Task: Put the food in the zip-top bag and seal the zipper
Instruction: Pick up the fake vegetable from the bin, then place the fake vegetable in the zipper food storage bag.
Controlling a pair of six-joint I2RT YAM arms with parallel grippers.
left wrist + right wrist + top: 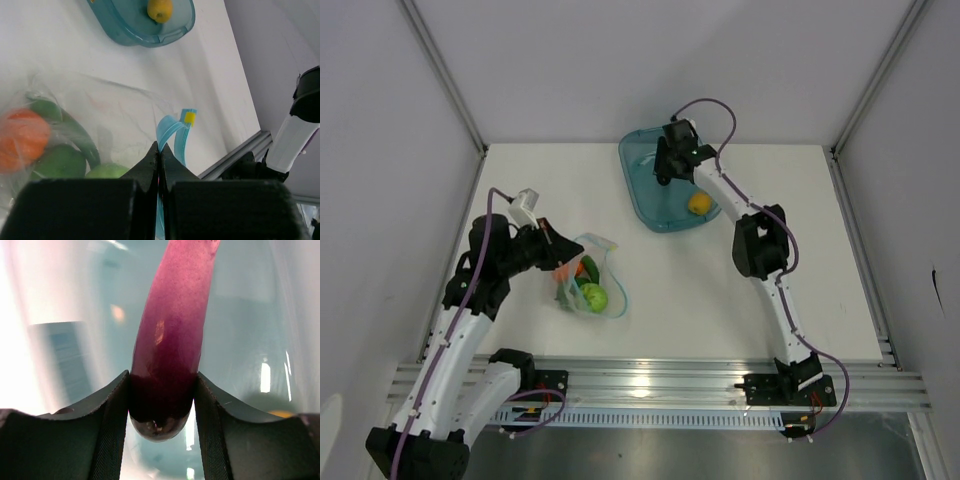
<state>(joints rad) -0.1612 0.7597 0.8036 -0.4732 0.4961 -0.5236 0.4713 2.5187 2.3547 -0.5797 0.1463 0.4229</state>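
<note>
The left pincer is closed on the zipper of the zip-top bag; in the left wrist view the blue strip runs from the jaws toward 1 o'clock and ends at a yellow tab. The bag lies on the counter at 8 o'clock of its centre; inside it are the orange-red piece, the dark green pepper and the light green round fruit. The right pincer grips the eggplant near its dark lower end; in the right wrist view the long axis points to 12 o'clock, tilted slightly toward 1. This pincer is over the teal tray at 12 o'clock; the yellow ball lies in the tray at the pincer's 4 o'clock.
</note>
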